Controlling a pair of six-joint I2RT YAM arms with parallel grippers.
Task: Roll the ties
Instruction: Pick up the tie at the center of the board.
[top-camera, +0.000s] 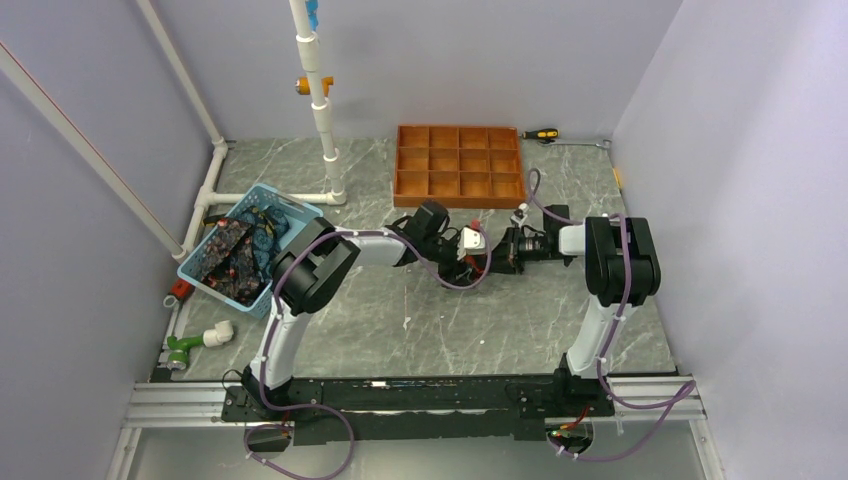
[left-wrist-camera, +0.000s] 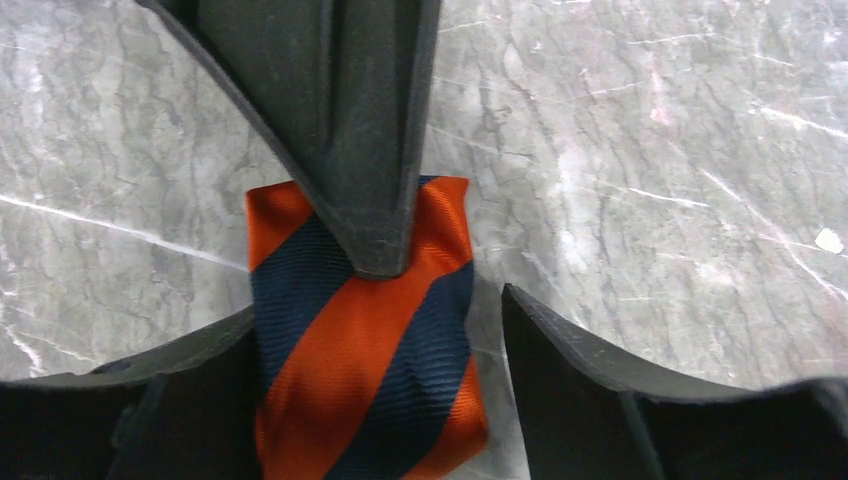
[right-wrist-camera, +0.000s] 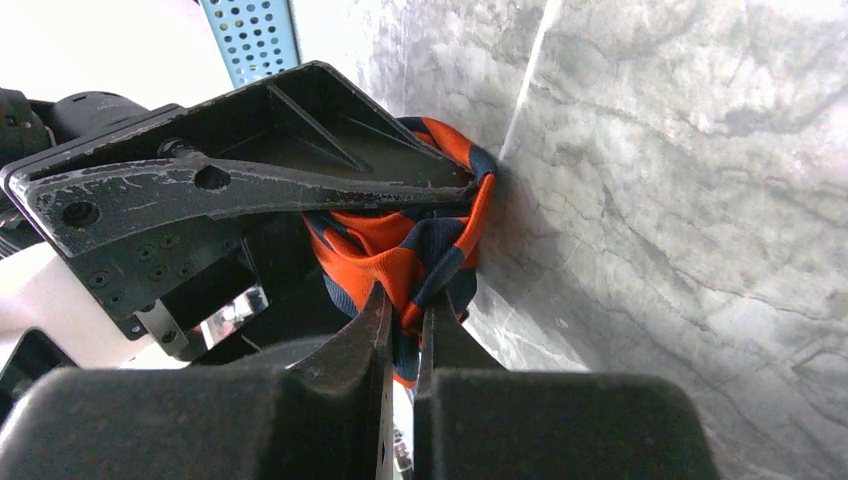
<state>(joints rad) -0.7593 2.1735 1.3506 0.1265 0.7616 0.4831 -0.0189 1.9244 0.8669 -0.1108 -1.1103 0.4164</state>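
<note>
Near the middle of the grey marbled surface (left-wrist-camera: 650, 150), the rolled orange-and-navy striped fabric tie (left-wrist-camera: 360, 360) sits inside the spread left gripper (left-wrist-camera: 375, 310), while the right gripper (right-wrist-camera: 405, 305) pinches its fold.

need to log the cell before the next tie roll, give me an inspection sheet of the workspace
surface: grey marbled table, pale streaks
job's things: striped tie folded into a short bundle between the two grippers; more ties heaped in the blue basket at left
clutter: screwdriver by the far wall; green and white pipe fitting near the left edge; gridded tray at the back, compartments look empty
grippers: left gripper open, fingers either side of the striped tie; right gripper shut on the tie's edge
cables: purple cables along both arms, one loop hanging by the grippers
surroundings: lavender walls, white pipe frame at left
</note>
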